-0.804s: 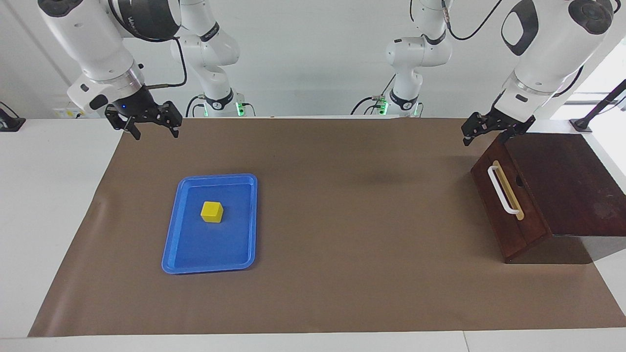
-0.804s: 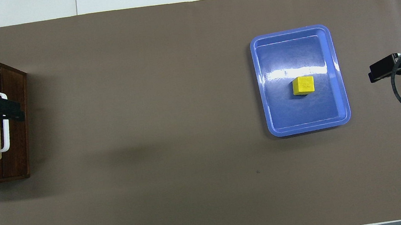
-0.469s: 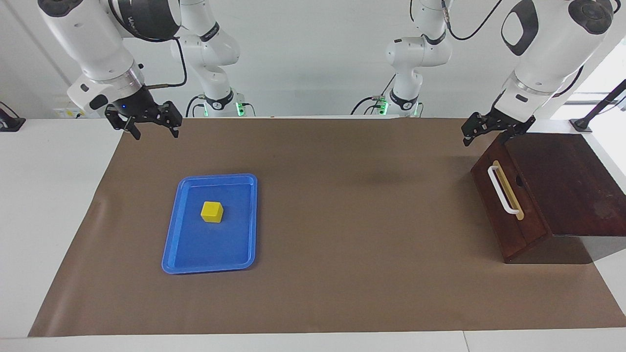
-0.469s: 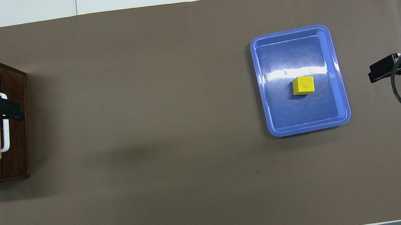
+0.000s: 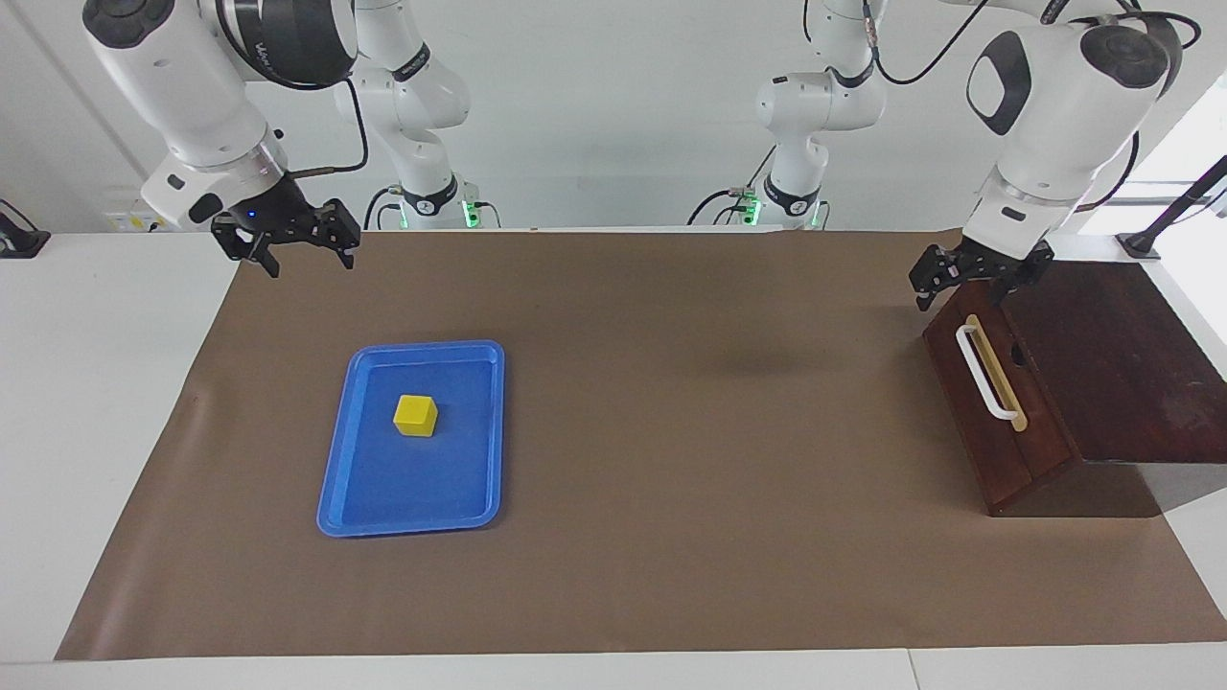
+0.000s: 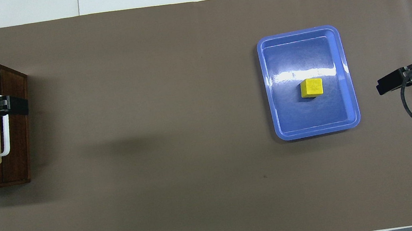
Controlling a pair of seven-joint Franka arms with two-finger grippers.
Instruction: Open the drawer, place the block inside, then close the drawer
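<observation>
The drawer [image 5: 1002, 422] is shut, in a dark wooden cabinet at the left arm's end of the table, its white bar handle [image 5: 987, 374] facing the table's middle. It also shows in the overhead view [image 6: 17, 148]. My left gripper [image 5: 961, 290] is open and empty, in the air over the end of the handle farther from the robots; it also shows in the overhead view [image 6: 10, 107]. The yellow block [image 5: 415, 415] lies in a blue tray [image 5: 403, 494] toward the right arm's end. My right gripper [image 5: 299, 251] is open and empty, over the mat's edge beside the tray.
A brown mat [image 5: 671, 479] covers the table between the tray and the cabinet [image 5: 1122, 355]. White table surface [image 5: 96, 431] borders the mat at both ends. In the overhead view the block [image 6: 311, 87] sits near the middle of the tray [image 6: 310, 119].
My left gripper has come down closer to the drawer front over the handle's end. My right gripper has shifted slightly. The block, tray and drawer have not moved.
</observation>
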